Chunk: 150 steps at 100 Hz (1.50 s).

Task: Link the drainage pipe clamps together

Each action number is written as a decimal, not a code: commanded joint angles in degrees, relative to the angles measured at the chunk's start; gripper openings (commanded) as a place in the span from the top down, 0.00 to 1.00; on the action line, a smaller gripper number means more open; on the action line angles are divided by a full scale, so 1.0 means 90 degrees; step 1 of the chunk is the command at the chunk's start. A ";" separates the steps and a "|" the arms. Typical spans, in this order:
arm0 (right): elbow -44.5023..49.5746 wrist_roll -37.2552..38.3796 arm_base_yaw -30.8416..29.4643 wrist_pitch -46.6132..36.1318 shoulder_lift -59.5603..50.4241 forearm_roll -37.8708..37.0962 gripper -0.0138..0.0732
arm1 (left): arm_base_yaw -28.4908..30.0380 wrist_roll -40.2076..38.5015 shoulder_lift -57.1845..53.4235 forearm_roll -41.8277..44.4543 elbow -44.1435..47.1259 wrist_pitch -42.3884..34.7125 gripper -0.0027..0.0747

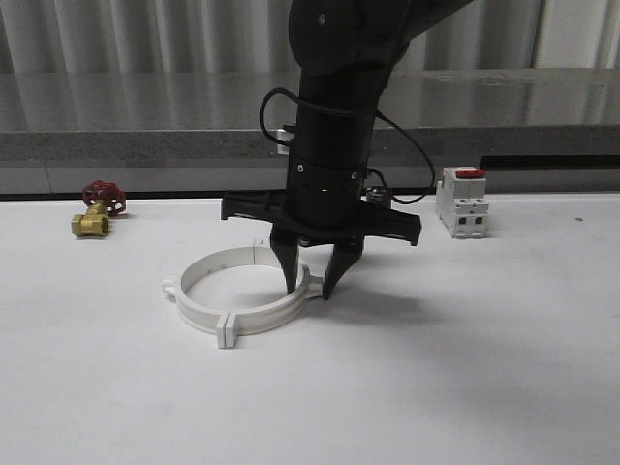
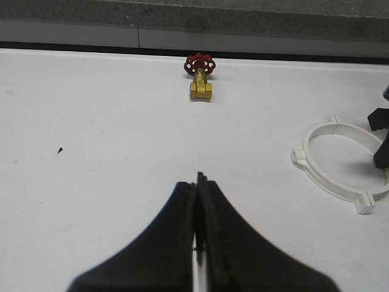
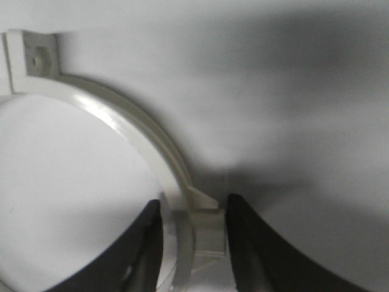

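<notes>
While vertical, right pincer (image 1: 308, 288) straddles clamp ring (image 1: 242, 291) | left pincer (image 2: 198, 182) clenched, empty

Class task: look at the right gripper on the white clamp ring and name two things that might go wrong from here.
1. The right gripper straddles the pipe clamp ring at one joint lug; squeezing there might pivot or slide the ring on the table rather than seat the halves.
2. The fingers look close to the lug's edges, so the grip may slip off.
</notes>
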 commanded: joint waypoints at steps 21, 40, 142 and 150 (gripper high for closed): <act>-0.0156 -0.0008 0.0009 -0.0109 -0.0295 -0.0031 0.35 | 0.0012 -0.0005 0.0038 -0.0085 -0.0171 -0.0464 0.99; -0.0156 -0.0108 0.0009 -0.0094 -0.0480 -0.0103 0.35 | 0.0012 -0.0005 0.0038 -0.0085 -0.0171 -0.0464 0.99; 0.1755 -0.3553 -0.2841 0.0133 -0.5295 -0.0146 0.35 | 0.0012 -0.0005 0.0038 -0.0085 -0.0171 -0.0464 0.99; 0.2242 -0.3669 -0.3164 0.0101 -0.5975 -0.0146 0.35 | 0.0012 -0.0005 0.0038 -0.0085 -0.0171 -0.0464 0.99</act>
